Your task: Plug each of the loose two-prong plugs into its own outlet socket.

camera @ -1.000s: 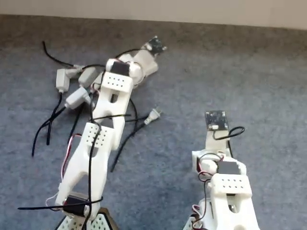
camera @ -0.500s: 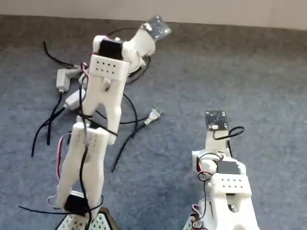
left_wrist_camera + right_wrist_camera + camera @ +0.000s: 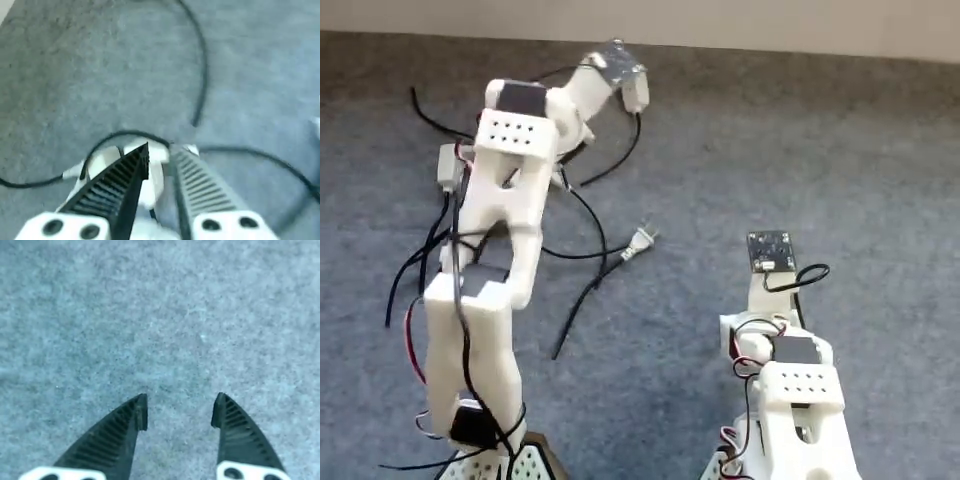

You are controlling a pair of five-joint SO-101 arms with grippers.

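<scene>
My left gripper [image 3: 159, 149] is nearly shut and empty, above a white cord end [image 3: 152, 177] with a black cord [image 3: 200, 75] looping off it; I cannot tell whether it is a plug or a socket. In the high view this gripper [image 3: 625, 80] is raised at the far side of the carpet, with a cord lying on the carpet near it. A loose two-prong plug [image 3: 640, 238] on a black cord lies mid-carpet, apart from both arms. A white outlet socket [image 3: 448, 165] lies at the far left, partly behind the left arm. My right gripper [image 3: 179, 412] is open over bare carpet.
Black cords [image 3: 585, 290] trail across the grey carpet [image 3: 860, 170] around and under the left arm. The right arm [image 3: 785, 360] stands folded at the near right. The carpet's right half is bare. A pale wall edge runs along the far side.
The left arm has risen and swung left and back. The right arm and the loose plug have not moved.
</scene>
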